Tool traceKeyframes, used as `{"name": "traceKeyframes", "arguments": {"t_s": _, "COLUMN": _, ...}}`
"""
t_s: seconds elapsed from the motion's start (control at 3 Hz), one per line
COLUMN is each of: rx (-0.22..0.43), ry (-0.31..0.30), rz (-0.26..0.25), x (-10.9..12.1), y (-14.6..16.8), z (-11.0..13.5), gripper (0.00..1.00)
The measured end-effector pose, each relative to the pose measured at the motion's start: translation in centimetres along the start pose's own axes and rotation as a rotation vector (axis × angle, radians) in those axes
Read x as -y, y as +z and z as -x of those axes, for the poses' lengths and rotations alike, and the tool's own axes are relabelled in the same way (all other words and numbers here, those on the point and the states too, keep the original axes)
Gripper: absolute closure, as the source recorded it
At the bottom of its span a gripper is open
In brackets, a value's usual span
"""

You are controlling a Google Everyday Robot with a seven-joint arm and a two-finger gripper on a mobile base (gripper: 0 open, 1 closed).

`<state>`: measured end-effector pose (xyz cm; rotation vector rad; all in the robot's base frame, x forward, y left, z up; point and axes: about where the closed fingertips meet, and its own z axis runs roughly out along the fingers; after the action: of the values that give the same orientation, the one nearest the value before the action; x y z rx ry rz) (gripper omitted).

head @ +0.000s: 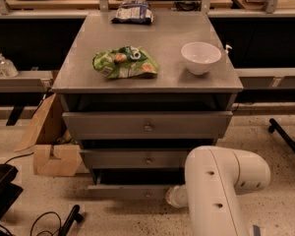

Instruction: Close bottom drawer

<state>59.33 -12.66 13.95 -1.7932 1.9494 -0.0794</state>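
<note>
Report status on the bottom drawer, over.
End effector low, at right end of bottom drawer front. Drawer partly out, not shut. Cardboard box on floor to its left, apart from it.
</note>
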Motion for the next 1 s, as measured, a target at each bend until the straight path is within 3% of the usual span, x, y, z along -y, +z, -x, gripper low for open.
{"name": "traceKeyframes", "arguments": {"t_s": 1.0, "rx": 0.013, "ry": 0.001, "rz": -0.021, "x": 2.6, "y": 2.0, "z": -1.2, "gripper": 1.00}}
